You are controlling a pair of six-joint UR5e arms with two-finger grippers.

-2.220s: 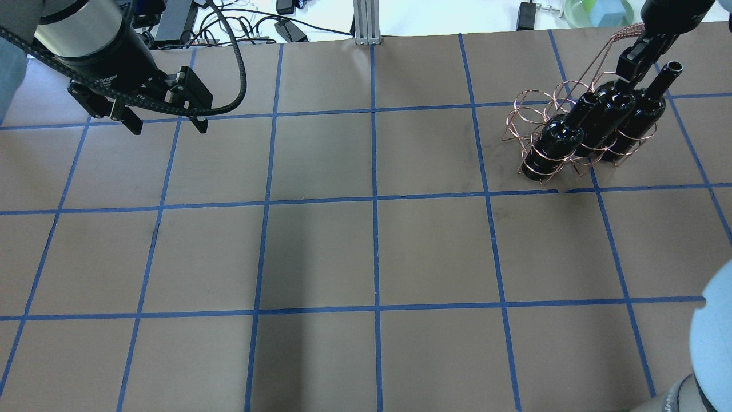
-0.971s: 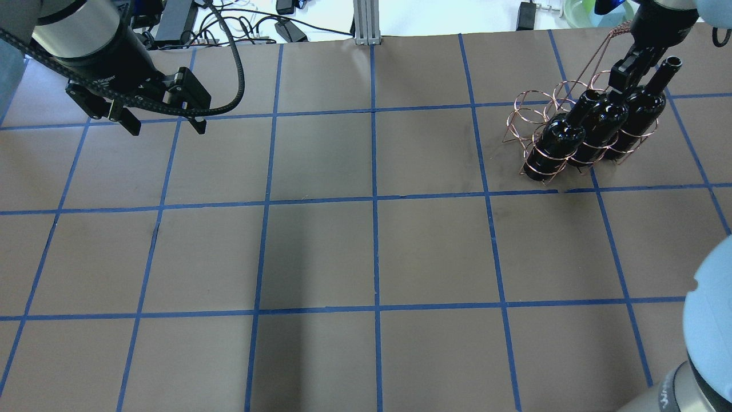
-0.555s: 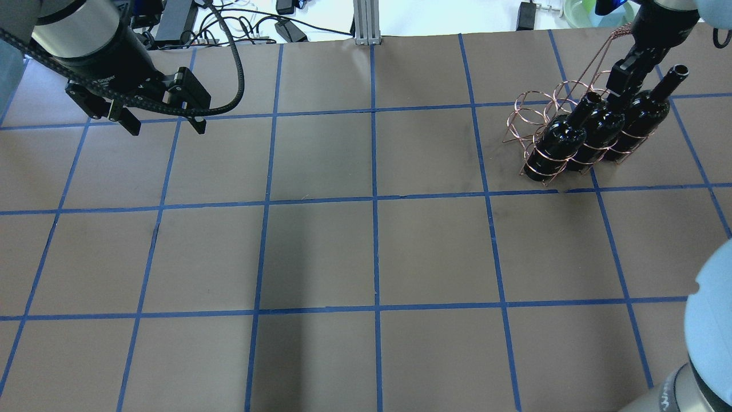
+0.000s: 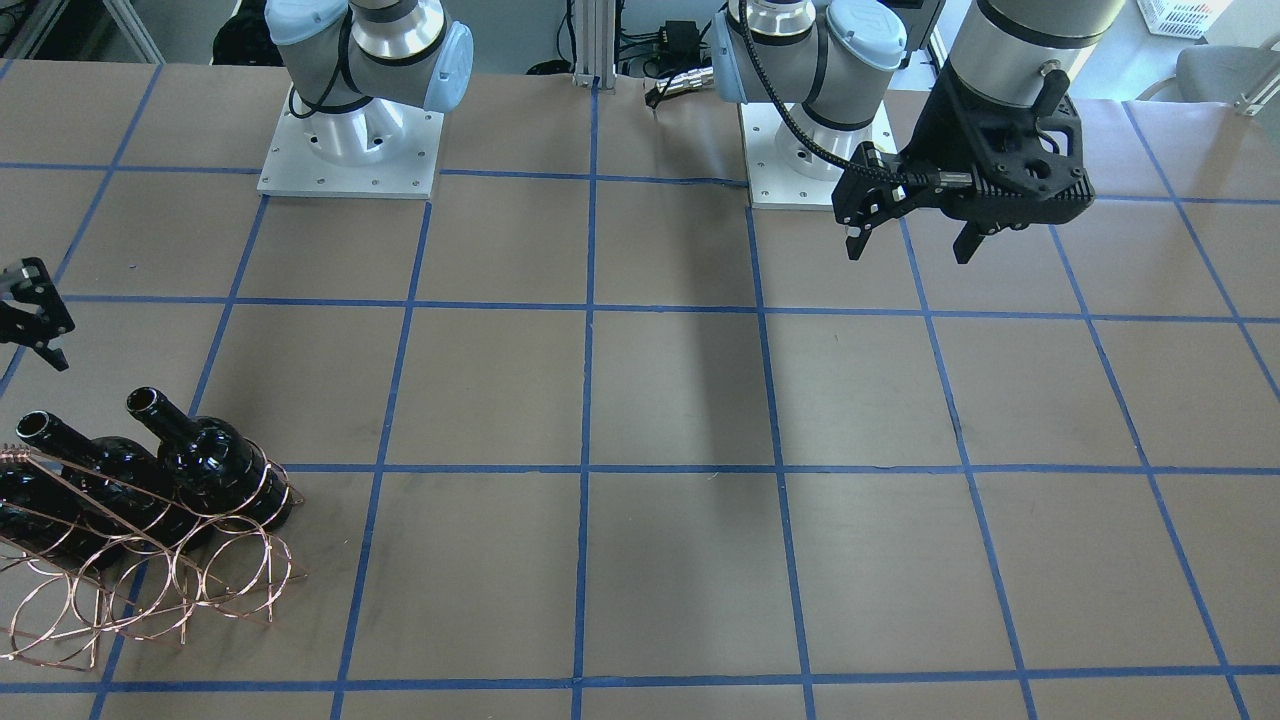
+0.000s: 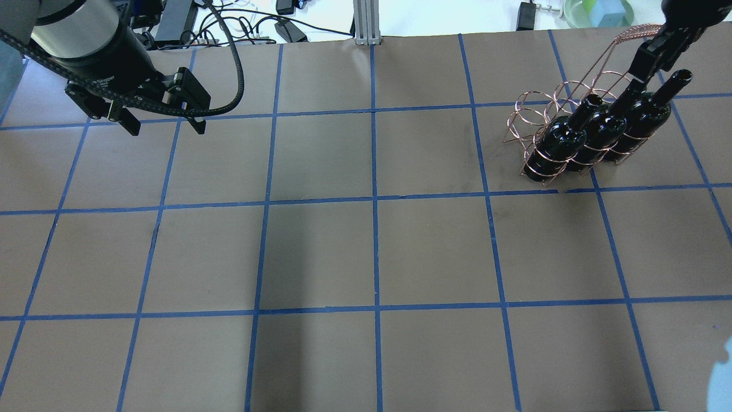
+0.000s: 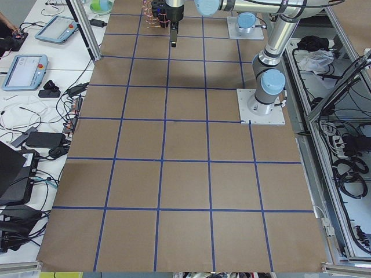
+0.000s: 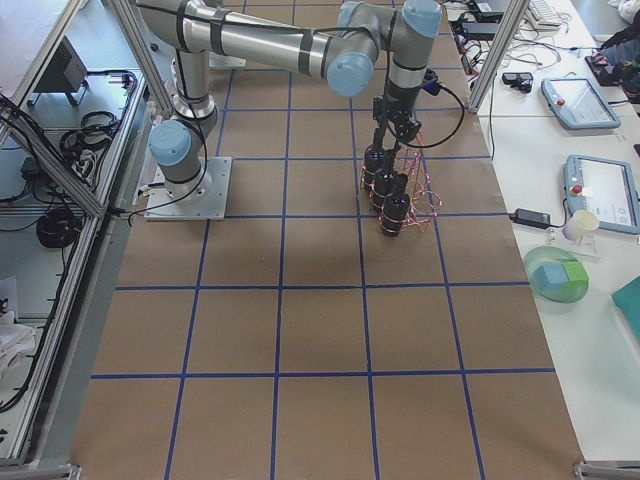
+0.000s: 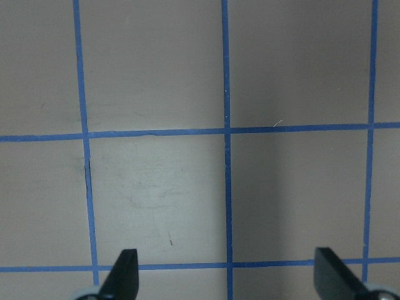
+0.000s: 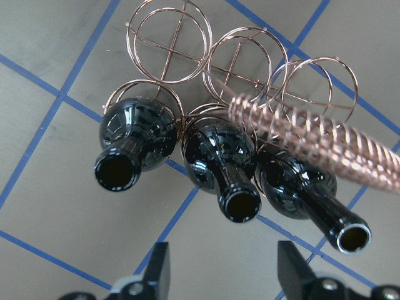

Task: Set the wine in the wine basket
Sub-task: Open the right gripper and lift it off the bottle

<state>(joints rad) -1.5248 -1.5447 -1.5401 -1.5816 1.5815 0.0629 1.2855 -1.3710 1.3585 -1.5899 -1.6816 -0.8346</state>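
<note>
the right gripper (image 9: 224, 253) hangs spread and empty. the wine (image 9: 215, 153), the middle one of three dark bottles, lies just ahead of its fingertips, seated in the wine basket (image 9: 312, 134). its base sits deep in the wire loops, and its long axis slants back so the open mouth points toward the gripper. the basket's coiled handle crosses just ahead, off to one side over the neighbouring bottle. the left gripper (image 5: 166, 126), also spread and empty, is well apart across the table. i judge the placing done; a retreat should follow the neck's line, away from the handle.
</note>
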